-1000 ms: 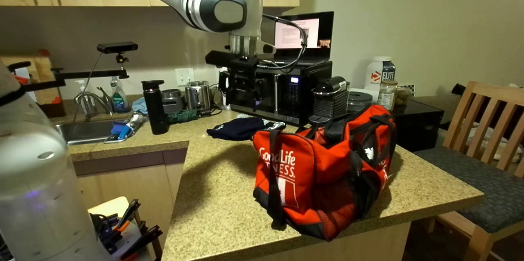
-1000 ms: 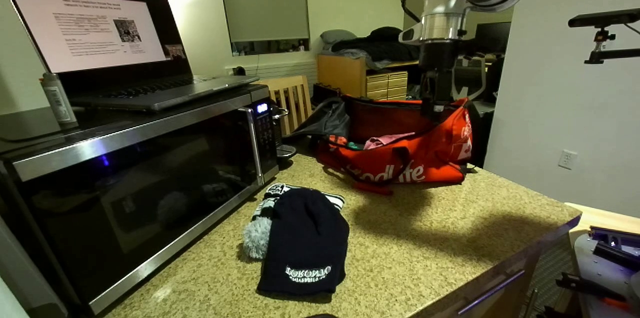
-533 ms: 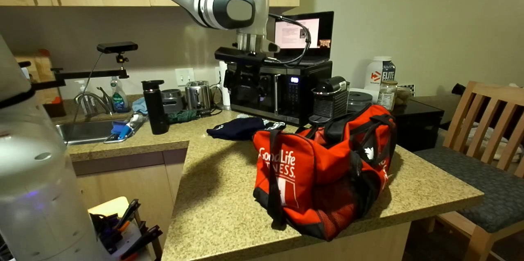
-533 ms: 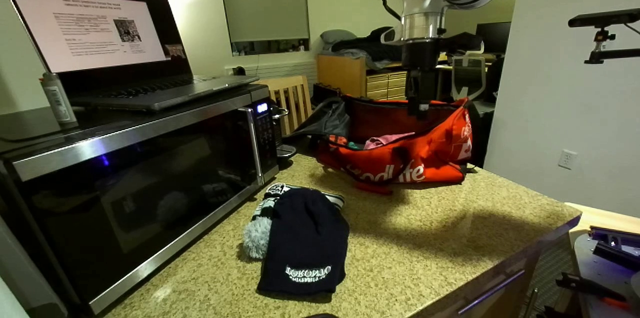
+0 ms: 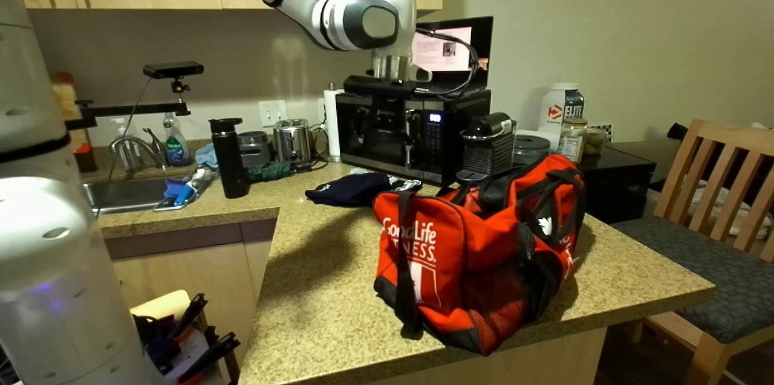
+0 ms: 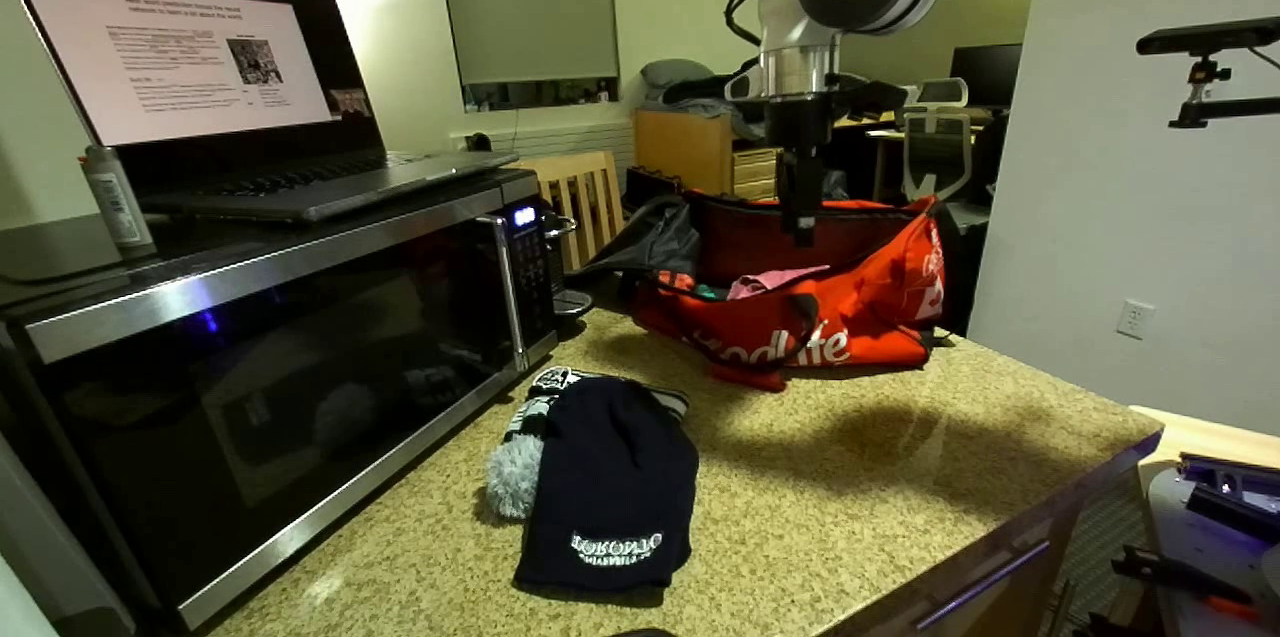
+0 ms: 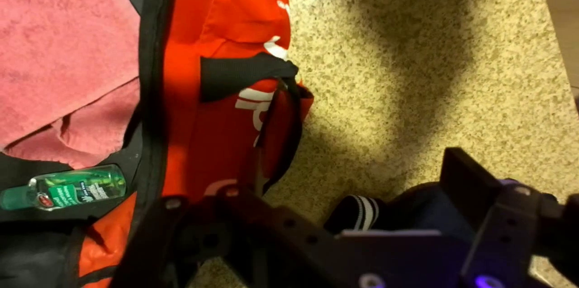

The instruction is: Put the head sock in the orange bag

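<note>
1. Between the black fingers (image 7: pixel 472 184) of the gripper (image 7: pixel 346 184) runs a wide gap: they are spread well apart, with only air in their grasp. They hang above the speckled tan counter (image 7: pixel 348 75), and the white-and-grey jointed robot arm (image 5: pixel 357 16) rises over them.
2. Below the fingers, partly hidden by one of them in the wrist view, lies the limp, near-black knit head sock (image 6: pixel 612 487) with white lettering. It rests flat on the counter, well apart from the fingers.
3. Also below them, partly covered by the head sock, is the black-and-white striped knit piece (image 6: pixel 533 417) with a fluffy grey pompom (image 6: pixel 514 479) at its side.
4. Left of the fingers in the wrist view — one finger overlapping its side from that viewpoint — stands the bulky orange-red fabric duffel bag (image 7: pixel 244 21) with black straps and white lettering. Its mouth gapes; farther left, inside, lie a soft pink cloth (image 7: pixel 59 53) and a small green-labelled bottle (image 7: pixel 86 187).
5. Behind the fingers in an exterior view is the boxy black microwave with steel trim (image 5: pixel 436 137), bearing a dark laptop (image 6: pixel 230 67) with a lit screen.
6. Farther off in that view stand a tall black tumbler (image 5: pixel 228 158), left of the fingers, and a pale wooden slat-backed chair (image 5: pixel 704 264), well to their right.
</note>
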`<action>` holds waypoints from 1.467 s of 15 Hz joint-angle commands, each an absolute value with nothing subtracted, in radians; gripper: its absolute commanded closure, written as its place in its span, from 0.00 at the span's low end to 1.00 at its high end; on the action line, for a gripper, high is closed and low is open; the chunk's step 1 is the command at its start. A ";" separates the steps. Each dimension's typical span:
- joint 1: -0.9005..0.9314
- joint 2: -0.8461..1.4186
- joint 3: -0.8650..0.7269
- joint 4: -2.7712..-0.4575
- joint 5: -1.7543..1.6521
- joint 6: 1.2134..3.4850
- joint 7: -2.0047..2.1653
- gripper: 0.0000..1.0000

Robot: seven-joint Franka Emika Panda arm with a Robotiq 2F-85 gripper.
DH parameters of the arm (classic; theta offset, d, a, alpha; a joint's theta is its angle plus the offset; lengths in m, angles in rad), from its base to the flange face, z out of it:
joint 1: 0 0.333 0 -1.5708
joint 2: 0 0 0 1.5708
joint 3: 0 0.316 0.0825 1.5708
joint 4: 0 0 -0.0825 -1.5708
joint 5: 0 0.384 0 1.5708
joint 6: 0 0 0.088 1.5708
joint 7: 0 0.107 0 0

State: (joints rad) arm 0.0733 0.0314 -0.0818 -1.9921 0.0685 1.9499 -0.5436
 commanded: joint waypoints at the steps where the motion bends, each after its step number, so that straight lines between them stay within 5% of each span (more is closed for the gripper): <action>1: 0.043 0.104 -0.037 -1.932 0.048 1.945 -0.632 0.00; 10: 0.023 0.122 0.021 -1.905 0.065 1.894 -0.977 0.00; 22: 0.089 0.121 0.085 -1.917 0.046 1.878 -0.562 0.00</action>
State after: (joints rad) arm 0.0749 0.1349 0.0621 -1.8957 0.0635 1.8818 -0.6763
